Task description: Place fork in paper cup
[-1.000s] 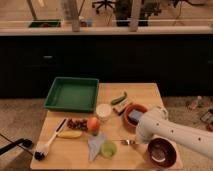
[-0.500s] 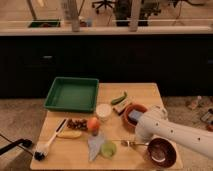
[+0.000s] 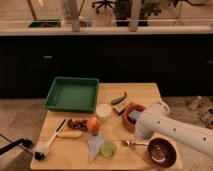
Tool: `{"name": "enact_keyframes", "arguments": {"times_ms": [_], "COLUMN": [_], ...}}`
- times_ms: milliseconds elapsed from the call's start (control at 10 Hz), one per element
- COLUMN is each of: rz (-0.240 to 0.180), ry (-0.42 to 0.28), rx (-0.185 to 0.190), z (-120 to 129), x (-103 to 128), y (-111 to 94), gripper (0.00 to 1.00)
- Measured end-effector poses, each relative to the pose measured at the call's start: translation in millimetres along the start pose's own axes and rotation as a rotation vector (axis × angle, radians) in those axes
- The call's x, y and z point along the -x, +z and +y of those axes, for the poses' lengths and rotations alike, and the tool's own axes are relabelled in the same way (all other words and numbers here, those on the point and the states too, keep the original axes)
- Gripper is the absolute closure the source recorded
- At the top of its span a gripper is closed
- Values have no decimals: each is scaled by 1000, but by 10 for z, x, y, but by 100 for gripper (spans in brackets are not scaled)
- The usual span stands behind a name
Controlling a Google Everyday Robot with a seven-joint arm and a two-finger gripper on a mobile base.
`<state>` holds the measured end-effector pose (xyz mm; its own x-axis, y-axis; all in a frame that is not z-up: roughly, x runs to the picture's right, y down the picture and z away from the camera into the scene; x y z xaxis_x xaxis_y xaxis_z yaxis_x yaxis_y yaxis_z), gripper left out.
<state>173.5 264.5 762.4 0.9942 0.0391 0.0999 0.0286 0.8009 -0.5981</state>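
Observation:
The fork (image 3: 129, 143) is a thin silvery utensil lying flat on the wooden table (image 3: 145, 92), between a pale green round thing (image 3: 108, 148) and a dark brown bowl (image 3: 161, 152). The paper cup (image 3: 103, 111) stands upright near the table's middle, white and short, up and to the left of the fork. My white arm (image 3: 175, 131) reaches in from the right. My gripper (image 3: 138, 133) is at its left end, low over the table just above the fork and in front of an orange bowl (image 3: 131, 115). The arm's bulk hides most of it.
A green tray (image 3: 73, 93) sits at the back left. A white-handled brush with a black head (image 3: 46, 147), a banana (image 3: 69, 134), dark grapes (image 3: 76, 123) and an orange fruit (image 3: 93, 123) lie at the front left. A green pepper (image 3: 119, 98) lies behind the cup.

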Motion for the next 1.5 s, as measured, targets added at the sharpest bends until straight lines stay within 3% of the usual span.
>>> {"name": "enact_keyframes", "arguments": {"times_ms": [400, 600, 1500], "rz": [10, 12, 0], "ry": [20, 30, 72], "rx": [10, 10, 89], "z": [71, 105, 212], "x": [31, 37, -59], "y": [64, 74, 375], "gripper": [32, 20, 20]}}
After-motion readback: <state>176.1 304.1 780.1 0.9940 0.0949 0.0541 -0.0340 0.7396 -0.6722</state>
